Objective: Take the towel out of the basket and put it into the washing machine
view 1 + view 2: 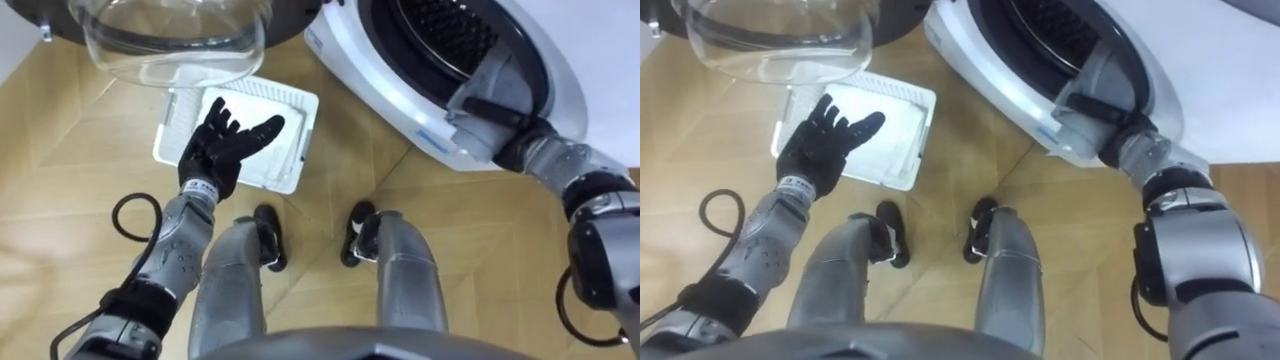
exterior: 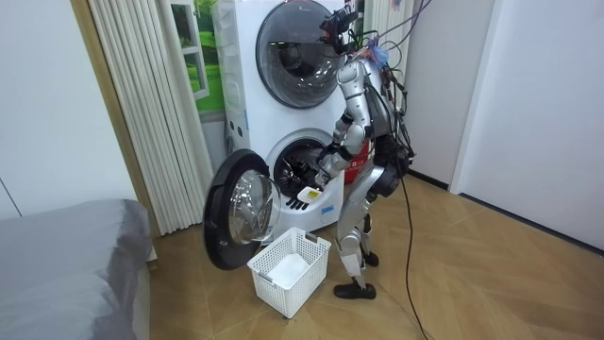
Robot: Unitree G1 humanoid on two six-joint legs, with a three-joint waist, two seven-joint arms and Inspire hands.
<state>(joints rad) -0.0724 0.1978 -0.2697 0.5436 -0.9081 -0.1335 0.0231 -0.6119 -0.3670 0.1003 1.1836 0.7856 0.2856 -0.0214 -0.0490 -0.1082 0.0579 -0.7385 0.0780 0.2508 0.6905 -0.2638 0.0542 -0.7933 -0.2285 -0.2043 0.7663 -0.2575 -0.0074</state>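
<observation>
Probably dropping the towel: right hand's fingers closed on grey cloth at the washing machine's opening; basket [image 1: 305,108] beneath left hand's [image 1: 222,148] spread, empty fingers.

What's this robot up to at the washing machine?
It seems to be loading laundry. The robot stands at the washing machine, whose door hangs open. Its right arm reaches into the drum, its hand closed on a grey cloth. Its left robot hand, fingers spread, hovers over the white basket on the floor.
</observation>
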